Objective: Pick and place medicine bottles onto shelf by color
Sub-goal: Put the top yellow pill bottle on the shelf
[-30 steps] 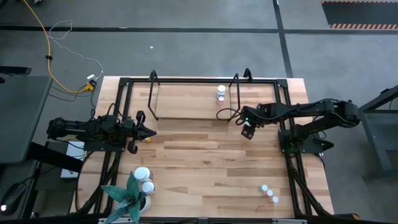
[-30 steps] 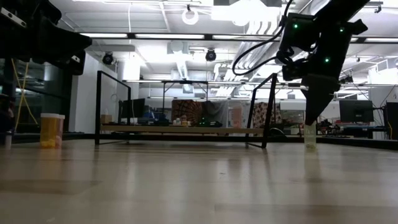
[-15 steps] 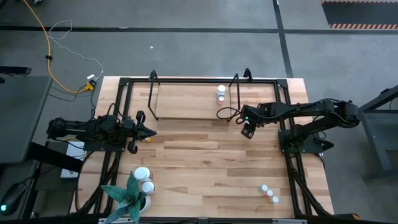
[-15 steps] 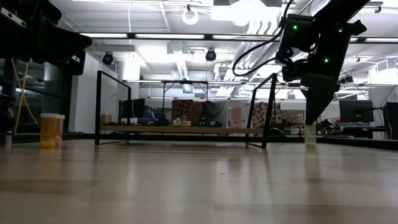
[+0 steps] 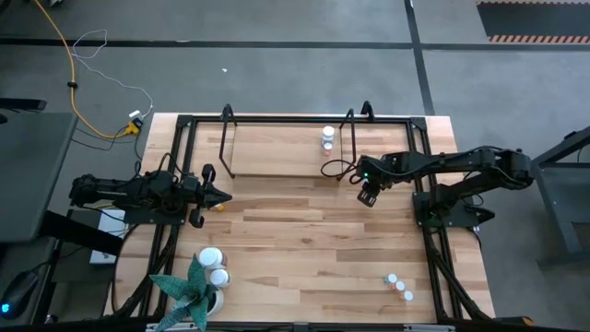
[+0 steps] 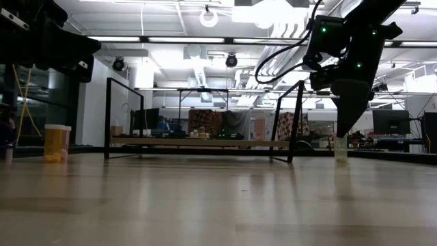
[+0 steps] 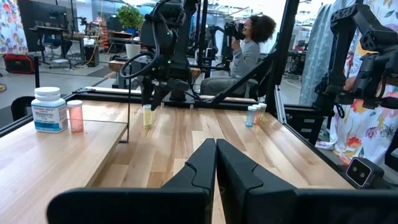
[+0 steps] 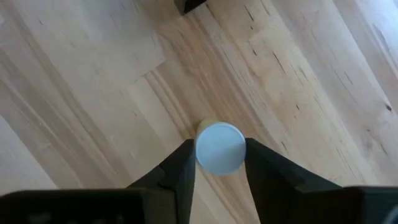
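A small yellowish medicine bottle (image 6: pixel 340 150) with a white cap (image 8: pixel 219 147) stands upright on the table, just to the right of the shelf's right near leg. My right gripper (image 5: pixel 368 196) points steeply down over it and is shut on its cap. The gripper hides this bottle in the high view. The shelf (image 5: pixel 277 152) carries a white bottle (image 7: pixel 49 109) and a small orange one (image 7: pixel 76 116) at its right end. My left gripper (image 5: pixel 224 195) waits shut and level at the table's left side, holding nothing. My right gripper pinches the cap's two opposite sides (image 8: pixel 200 149) between its two fingers. It comes from above, pointing steeply down, and only the free ends of the fingers (image 6: pixel 343 133) reach the cap. The bottle stays upright with its base on the table.
An orange bottle (image 6: pixel 56 142) stands near my left gripper. Two larger white bottles (image 5: pixel 213 263) stand by a green plant (image 5: pixel 189 290) at the near left. Tiny bottles (image 5: pixel 398 286) stand at the near right. A person (image 7: pixel 249 43) sits beyond the table's right side.
My right gripper has stayed in place over the small bottle while its fingers have drawn together around the cap. The bottle has not moved.
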Robot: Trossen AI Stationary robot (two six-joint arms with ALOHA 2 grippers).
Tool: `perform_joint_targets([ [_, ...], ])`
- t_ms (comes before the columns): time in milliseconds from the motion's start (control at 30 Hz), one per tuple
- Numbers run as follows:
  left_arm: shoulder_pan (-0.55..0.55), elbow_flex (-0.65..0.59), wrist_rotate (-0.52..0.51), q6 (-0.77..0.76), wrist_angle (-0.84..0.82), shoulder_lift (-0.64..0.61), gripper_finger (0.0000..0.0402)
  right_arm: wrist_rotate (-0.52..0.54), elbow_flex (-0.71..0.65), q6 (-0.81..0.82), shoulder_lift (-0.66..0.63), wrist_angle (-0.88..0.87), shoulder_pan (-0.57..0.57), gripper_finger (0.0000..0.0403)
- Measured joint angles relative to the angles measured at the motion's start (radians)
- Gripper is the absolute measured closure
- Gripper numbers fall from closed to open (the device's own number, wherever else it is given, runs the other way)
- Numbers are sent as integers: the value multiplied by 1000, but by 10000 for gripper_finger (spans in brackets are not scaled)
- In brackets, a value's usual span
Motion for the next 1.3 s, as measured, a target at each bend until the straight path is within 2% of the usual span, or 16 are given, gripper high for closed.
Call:
perform_joint_targets([
  [133,0,0,0,0,0,0,398,0,0,-1,0,4,0,304],
  [367,0,0,0,0,0,0,398,-12,0,-5,0,15,0,302],
  [467,0,0,0,0,0,0,398,-66,2,-7,-3,17,1,302],
  [633,0,0,0,0,0,0,398,-227,11,26,-28,16,38,302],
  [833,0,0,0,0,0,0,398,-279,69,72,-19,215,185,302],
  [933,0,0,0,0,0,0,398,-247,139,52,7,276,244,302],
  [1000,0,0,0,0,0,0,398,-194,213,25,34,249,265,302],
  [1133,0,0,0,0,0,0,398,-99,416,-56,131,132,253,302],
  [1300,0,0,0,0,0,0,398,-8,674,-189,293,-72,177,302],
])
